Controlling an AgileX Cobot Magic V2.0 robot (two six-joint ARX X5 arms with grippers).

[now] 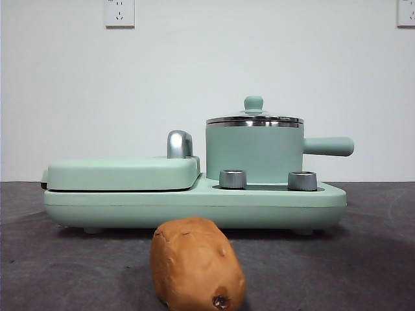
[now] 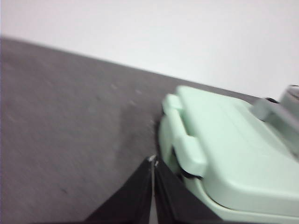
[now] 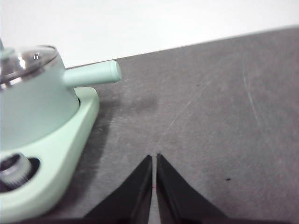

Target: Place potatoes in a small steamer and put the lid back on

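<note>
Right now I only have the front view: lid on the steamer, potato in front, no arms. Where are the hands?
Observer: The left hand sits at the griddle end of the cooker, empty, jaws shut.
Operator: And the right one?
Observer: The right hand is over bare table, off the end where the steamer handle points, jaws shut too.
Operator: Either one near the potato?
Observer: No. The potato shows in neither wrist view; the lid only edges into the right one.
</note>
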